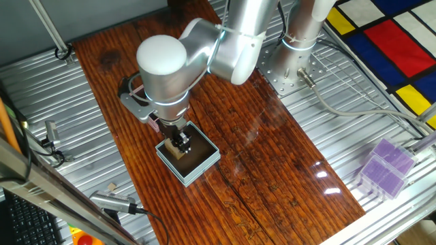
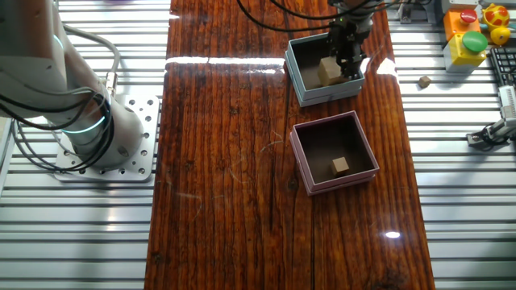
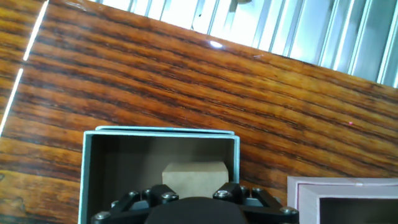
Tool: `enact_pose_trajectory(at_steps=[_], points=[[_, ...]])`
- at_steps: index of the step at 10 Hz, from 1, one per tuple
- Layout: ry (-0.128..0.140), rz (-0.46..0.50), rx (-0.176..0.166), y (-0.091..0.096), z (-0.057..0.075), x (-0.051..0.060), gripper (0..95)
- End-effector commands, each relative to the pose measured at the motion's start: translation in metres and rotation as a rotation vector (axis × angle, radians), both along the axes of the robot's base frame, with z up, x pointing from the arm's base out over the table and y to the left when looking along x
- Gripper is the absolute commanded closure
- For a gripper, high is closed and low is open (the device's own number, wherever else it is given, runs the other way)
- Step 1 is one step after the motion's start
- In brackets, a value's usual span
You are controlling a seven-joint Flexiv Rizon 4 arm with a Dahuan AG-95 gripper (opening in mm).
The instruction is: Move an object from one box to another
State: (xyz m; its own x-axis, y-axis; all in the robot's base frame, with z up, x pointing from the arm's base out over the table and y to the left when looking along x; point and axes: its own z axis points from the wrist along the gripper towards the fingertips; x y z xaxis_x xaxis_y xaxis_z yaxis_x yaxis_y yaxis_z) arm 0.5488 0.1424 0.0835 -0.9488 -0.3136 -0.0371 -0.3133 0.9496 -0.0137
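Though boxed (image 3: pixel 87 168) — plain tan cube (image 3: pixel 194 174)

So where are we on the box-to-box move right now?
Nearly placed, it seems. The gripper is down inside the blue box with a wooden block at its fingertips; whether the jaws have let go I can't tell. A smaller block sits in the pink box. Left: release if not done, then lift clear.

The silver arm (image 1: pixel 225 41) reaches down over the table's far end, wrist vertical, its gripper (image 2: pixel 348 50) pointing straight down, fingers down inside the blue box.
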Motion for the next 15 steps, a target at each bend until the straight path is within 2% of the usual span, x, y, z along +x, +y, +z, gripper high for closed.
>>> enact_pose_trajectory(at_steps=[1,5,6,8,9,10,11,12,14,15], points=[[0.0,0.012,0.0,0.0,0.0,0.0,38.0],[0.006,0.011,-0.002,-0.001,0.009,-0.001,38.0],[0.013,0.013,-0.001,-0.004,0.019,-0.003,57.0],[0.035,0.07,-0.009,-0.021,0.056,-0.006,57.0],[0.037,0.092,-0.007,-0.035,0.065,-0.006,57.0],[0.037,0.099,-0.009,-0.052,0.072,-0.006,76.0],[0.037,0.097,-0.009,-0.06,0.076,-0.006,76.0],[0.032,0.102,-0.006,-0.073,0.082,-0.007,95.0],[0.025,0.094,-0.005,-0.083,0.088,-0.009,95.0],[0.03,0.102,-0.013,-0.084,0.089,-0.01,95.0]])
